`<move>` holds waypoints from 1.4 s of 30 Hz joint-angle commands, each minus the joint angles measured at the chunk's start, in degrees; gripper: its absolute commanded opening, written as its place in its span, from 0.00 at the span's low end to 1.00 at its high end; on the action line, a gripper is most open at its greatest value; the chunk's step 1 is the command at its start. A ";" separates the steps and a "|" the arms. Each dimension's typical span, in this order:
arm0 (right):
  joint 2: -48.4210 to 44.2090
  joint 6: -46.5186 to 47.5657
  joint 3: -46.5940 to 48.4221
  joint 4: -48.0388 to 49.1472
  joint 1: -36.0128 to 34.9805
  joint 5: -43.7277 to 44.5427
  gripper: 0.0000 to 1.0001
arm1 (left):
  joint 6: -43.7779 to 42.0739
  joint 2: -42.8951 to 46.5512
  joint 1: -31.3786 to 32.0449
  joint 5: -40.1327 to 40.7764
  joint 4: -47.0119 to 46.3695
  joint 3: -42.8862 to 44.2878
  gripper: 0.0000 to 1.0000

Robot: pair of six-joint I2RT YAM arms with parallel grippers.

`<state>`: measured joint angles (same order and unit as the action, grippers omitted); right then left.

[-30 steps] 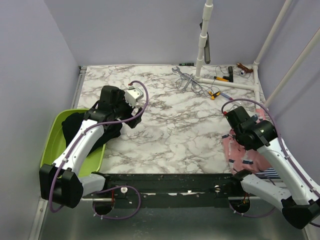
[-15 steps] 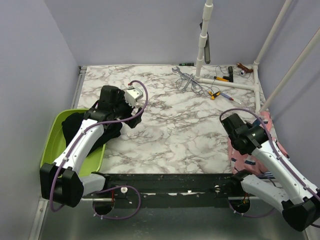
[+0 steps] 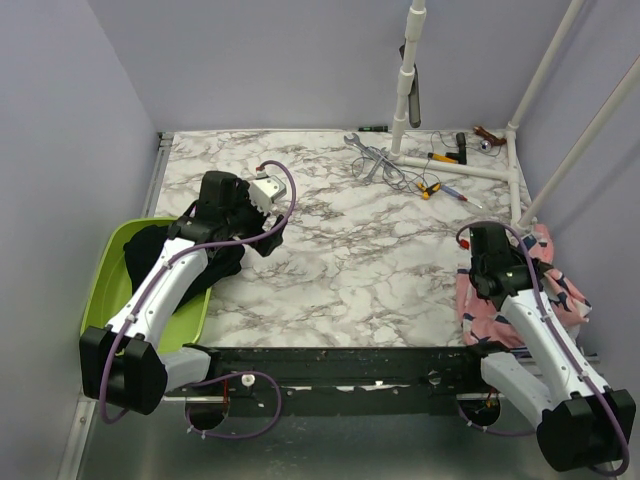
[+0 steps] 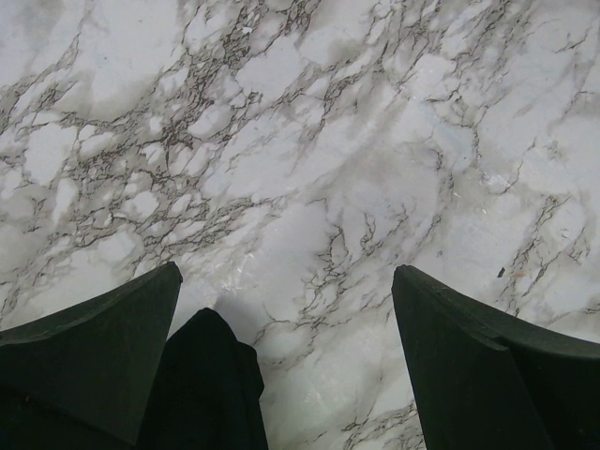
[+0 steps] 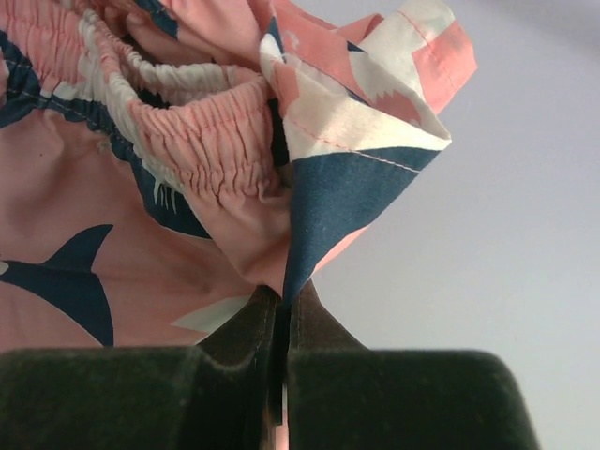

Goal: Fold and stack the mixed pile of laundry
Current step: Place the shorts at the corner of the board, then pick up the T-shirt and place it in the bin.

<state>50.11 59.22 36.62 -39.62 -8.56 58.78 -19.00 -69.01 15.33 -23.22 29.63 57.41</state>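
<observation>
My right end effector (image 5: 281, 314) is pinched tight on a fold of the pink shark-print garment (image 5: 112, 244). It's thin woven cloth. The elastic waistband (image 5: 197, 141) is gathered into ridges just above my fingertips, and a navy shark shape sits low to their left. The rest hangs crumpled beyond the tips, bunched at the right edge of the desk (image 3: 350, 250).

I'd call this putting this piece down: gripped, not yet spread. Next it wants letting go at the right edge of the desk. From a single pinch the cloth will likely droop and twist, so I expect to need a second hold on another corner.

My left end effector (image 4: 286, 281) stands wide apart with nothing in it, hovering over glossy, grey-veined marble. A matte, soft lobe of the plain black garment (image 4: 211, 375) lies just below, close beside one finger. Most of that garment is heaped in the lime green basin (image 3: 105, 290) behind that arm. I can't make out the striped piece.
</observation>
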 commanded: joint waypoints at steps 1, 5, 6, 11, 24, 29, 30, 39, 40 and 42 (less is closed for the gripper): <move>-0.02 8.36 -0.63 6.56 1.05 -3.50 0.01 | 0.02 -0.01 -0.44 -1.81 -0.62 -0.45 0.99; 1.90 6.24 -0.13 6.01 1.84 -3.51 0.01 | 0.02 -0.50 -0.48 -2.15 -0.55 -0.41 0.98; 2.41 5.46 0.19 5.73 2.03 -3.19 0.01 | -0.09 -0.51 -0.53 -2.29 -0.45 -0.39 0.98; 3.76 4.17 0.66 7.69 2.42 0.15 1.00 | -0.16 -0.42 -0.57 -3.03 -0.02 -0.30 0.98; 8.48 -13.95 12.69 10.07 -3.82 -2.28 1.00 | -1.47 -0.17 -0.64 -3.78 1.08 0.02 0.99; 12.35 -45.63 31.83 -3.46 -6.03 -32.62 1.00 | -3.67 1.86 -2.48 -3.62 3.19 1.08 0.99; 11.96 -48.73 32.50 -2.34 -6.08 -39.27 1.00 | -4.20 2.22 -2.94 -3.48 3.92 1.42 0.99; 6.67 -64.29 16.39 23.15 -14.72 -63.58 1.00 | -7.35 0.91 -11.57 2.28 11.22 2.84 0.98; 6.34 -65.22 14.69 25.81 -15.69 -63.59 1.00 | -7.59 0.94 -12.80 2.87 11.92 2.86 0.99; 5.25 -66.96 10.27 31.10 -17.67 -64.20 1.00 | -7.62 1.81 -14.73 5.87 13.09 2.80 0.99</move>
<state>56.62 0.75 53.25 -20.58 -23.14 2.81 -24.88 -67.83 4.38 -22.50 37.95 58.81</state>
